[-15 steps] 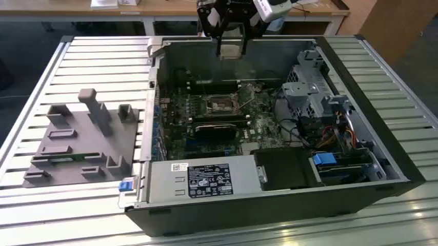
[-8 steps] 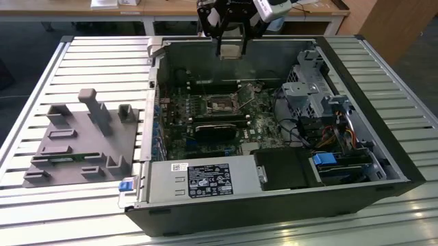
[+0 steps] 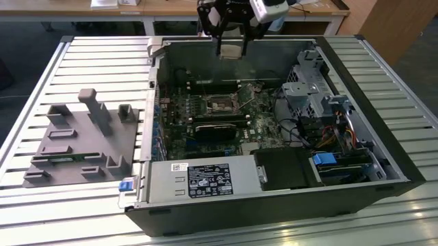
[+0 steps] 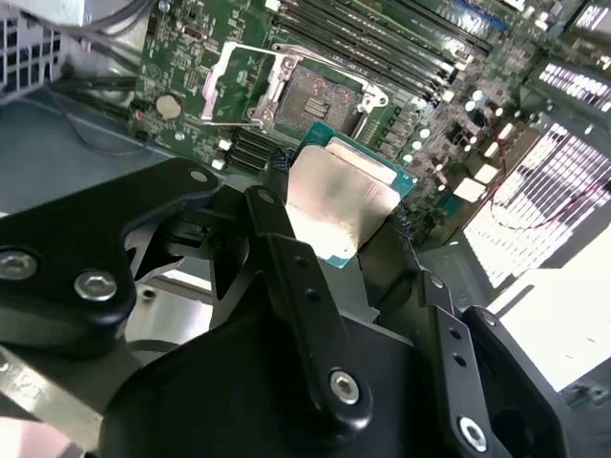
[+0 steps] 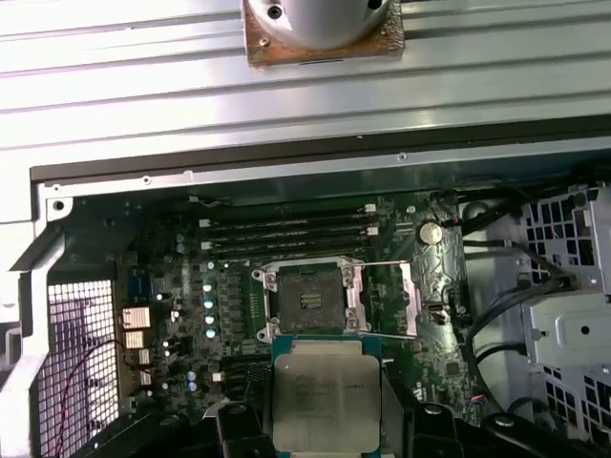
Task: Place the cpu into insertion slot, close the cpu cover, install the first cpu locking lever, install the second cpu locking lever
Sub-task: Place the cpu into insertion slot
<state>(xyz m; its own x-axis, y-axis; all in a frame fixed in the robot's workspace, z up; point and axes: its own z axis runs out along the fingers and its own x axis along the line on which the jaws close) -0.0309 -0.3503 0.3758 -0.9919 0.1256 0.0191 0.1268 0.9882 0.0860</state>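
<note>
You had the hand [image 3: 231,47] closed on the cpu [image 4: 339,205]. Its two fingers [image 4: 291,267] pressed on two opposite edges of the chip. The cpu hung in the air over the far part of the open case [image 3: 274,210], well apart from the slot [image 5: 310,301], which lay nearer on the board [image 5: 172,286]. The slot was bare, with its dark pin field open. The cover [image 5: 387,298] stood swung open just beside it, so the cpu was not yet placed.

I judge the cpu to be light, thin and stiff. It will not bend, but the contacts on its underside and the pin field of the slot are probably fragile, so it should not be dropped or slid. The metal top looked smooth and perhaps slippery. The edges were therefore the right place to hold it, as you did, and not the faces.

The chip lay flat, with the metal top toward the wrist cameras and, I think, about parallel to the board. It is almost square, so it has no strong long axis. In the first wrist view its sides ran about in line with the sides of the slot. I cannot tell which corner was the marked one.
</note>
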